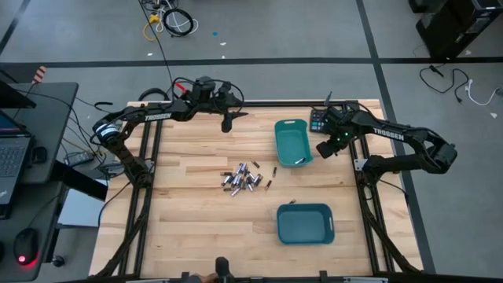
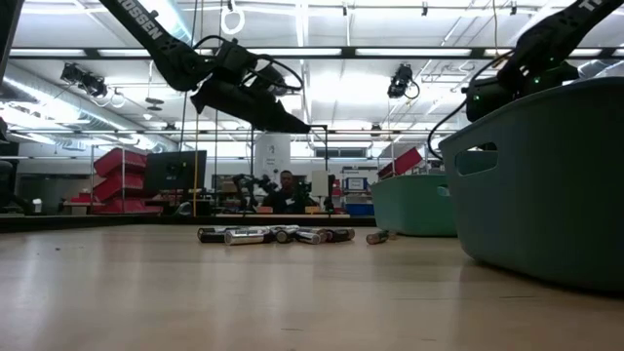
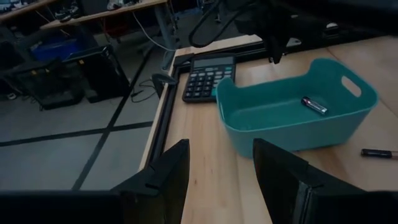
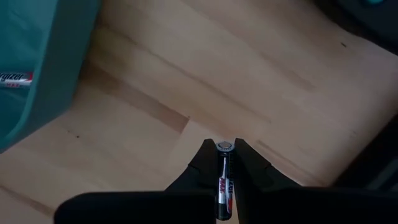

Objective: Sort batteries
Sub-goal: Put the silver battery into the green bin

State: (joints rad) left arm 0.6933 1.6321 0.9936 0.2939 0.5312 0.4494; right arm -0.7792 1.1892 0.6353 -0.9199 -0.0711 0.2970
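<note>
- Right hand point(image 4: 224, 163) gripping a battery point(image 4: 224, 180) between narrow fingers, hanging over bare table point(image 4: 205, 81) just beside the far bin point(image 1: 292, 142).
- Left hand point(image 3: 221, 171) standing part open, holding nothing, hovering above the table's far edge.
- Battery pile point(image 1: 241, 179) lying mid-table; one cell point(image 3: 314, 105) resting inside the far bin; near bin point(image 1: 305, 223) sitting well apart.

place: robotics lab / workshop hall
floor: grey concrete point(image 1: 314, 31), loose cables point(image 1: 169, 22)
ceiling: strip lights point(image 2: 390, 51), hung cameras point(image 2: 402, 80)
background: red bins point(image 2: 122, 161), monitors point(image 2: 175, 171), a person at a desk point(image 2: 288, 190)
bench: wooden table point(image 1: 196, 228), laptop point(image 1: 12, 153) beside it
</note>
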